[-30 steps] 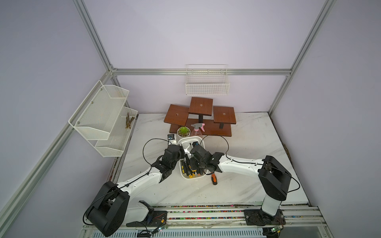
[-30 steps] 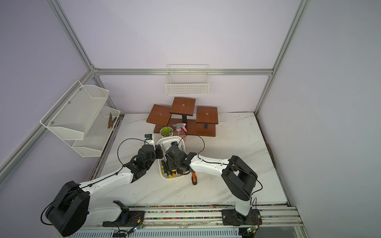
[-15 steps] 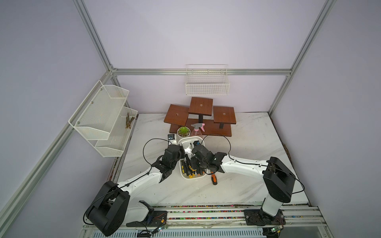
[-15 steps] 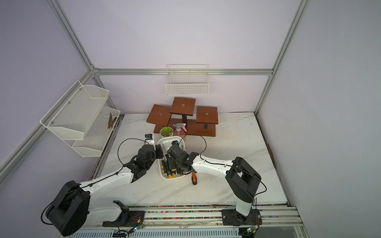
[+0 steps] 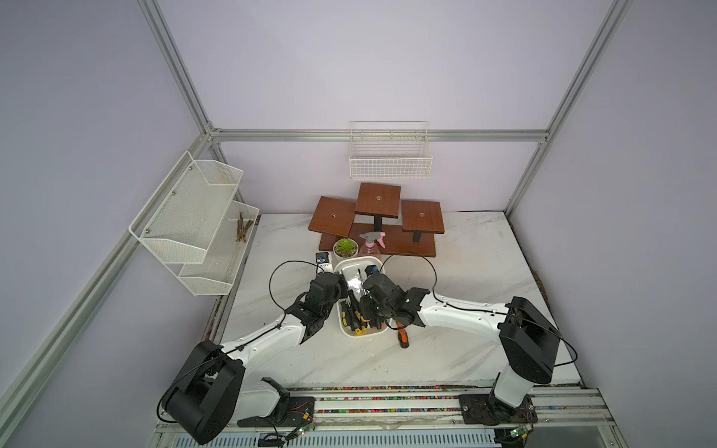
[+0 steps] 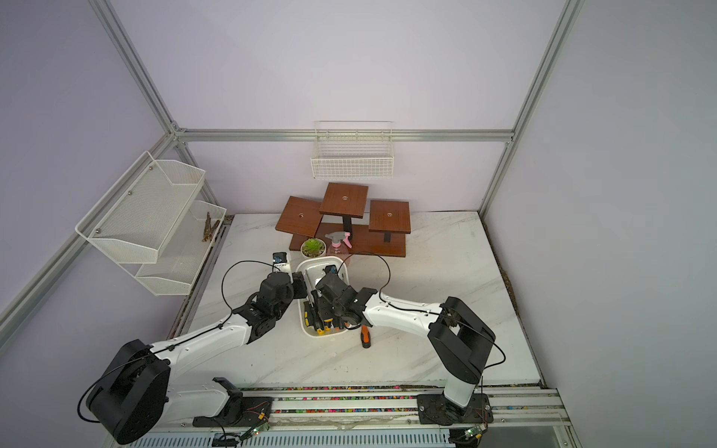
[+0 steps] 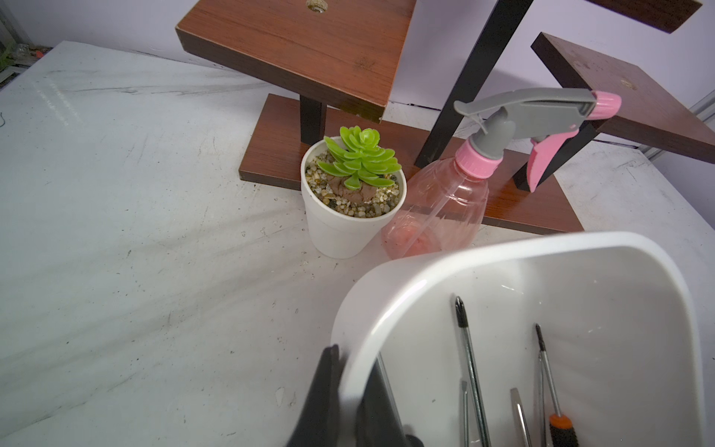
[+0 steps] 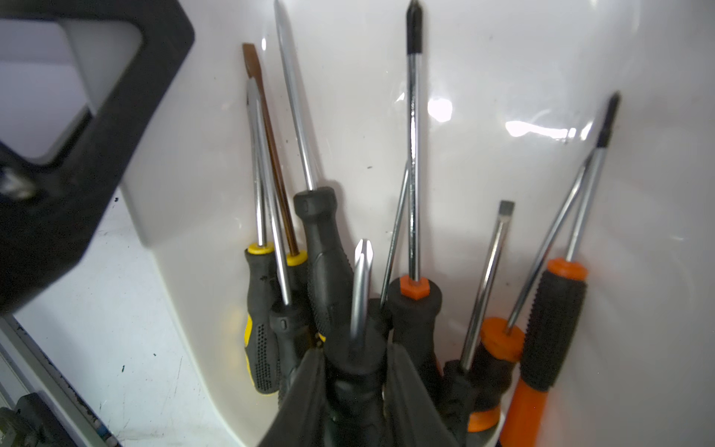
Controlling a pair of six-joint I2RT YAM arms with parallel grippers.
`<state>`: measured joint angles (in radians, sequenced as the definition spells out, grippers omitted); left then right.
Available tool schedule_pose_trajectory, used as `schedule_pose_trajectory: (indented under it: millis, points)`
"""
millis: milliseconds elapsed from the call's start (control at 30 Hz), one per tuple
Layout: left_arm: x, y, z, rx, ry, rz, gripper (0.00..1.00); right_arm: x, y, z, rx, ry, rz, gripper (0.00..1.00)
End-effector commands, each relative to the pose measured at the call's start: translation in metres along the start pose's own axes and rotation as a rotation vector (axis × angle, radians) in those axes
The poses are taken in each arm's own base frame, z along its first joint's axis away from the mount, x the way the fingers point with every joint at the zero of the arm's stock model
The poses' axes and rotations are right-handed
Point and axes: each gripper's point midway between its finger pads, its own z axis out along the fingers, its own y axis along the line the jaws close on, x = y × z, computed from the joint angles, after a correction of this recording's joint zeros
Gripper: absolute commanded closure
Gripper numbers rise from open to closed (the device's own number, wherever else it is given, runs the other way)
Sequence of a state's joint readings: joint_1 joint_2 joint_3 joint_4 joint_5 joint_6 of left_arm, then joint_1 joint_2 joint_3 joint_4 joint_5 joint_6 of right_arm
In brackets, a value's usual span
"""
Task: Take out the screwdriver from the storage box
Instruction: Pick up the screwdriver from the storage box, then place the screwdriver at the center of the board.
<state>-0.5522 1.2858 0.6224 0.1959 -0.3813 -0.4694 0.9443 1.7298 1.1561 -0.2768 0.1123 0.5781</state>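
Right claw [image 8: 356, 371] clenched on a black-handled screwdriver [image 8: 360, 286]: grasp made, lift-out pending. The tool sits inside the storage box [image 8: 503, 58] among other screwdrivers [image 8: 414, 302]. Left claw [image 7: 348, 391] pinches the box rim. Beyond, an orange-handled screwdriver [image 5: 403, 339] lies on the desk [image 5: 465, 271].

Pale lilac walls [image 5: 349, 58] and aluminium frame [image 5: 271, 135] enclose a marble tabletop [image 5: 473, 267].

Storage box [image 8: 503, 58]: glossy, smooth white plastic. Screwdriver [image 8: 361, 286] in the right claw [image 8: 356, 367]: polished metal shaft, matt black moulded handle. Tabletop [image 8: 127, 348] beside the claw: smooth marble-look surface, lightly scuffed.
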Motion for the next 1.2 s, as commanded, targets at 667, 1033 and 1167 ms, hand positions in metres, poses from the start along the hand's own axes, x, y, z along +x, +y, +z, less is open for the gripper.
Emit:
schedule_pose_trajectory:
  millis: [667,1033,1167]
  points:
    - [-0.004,-0.009,0.001,0.033,-0.014,0.000,1.00,-0.020,0.002,-0.073,-0.071,-0.114,-0.009,1.00]
    - [-0.004,-0.009,0.000,0.031,-0.016,-0.001,1.00,0.001,-0.047,-0.114,0.066,-0.129,-0.032,1.00]
    - [-0.005,-0.009,0.000,0.033,-0.017,-0.001,1.00,0.013,-0.069,-0.117,0.111,-0.109,-0.006,1.00]
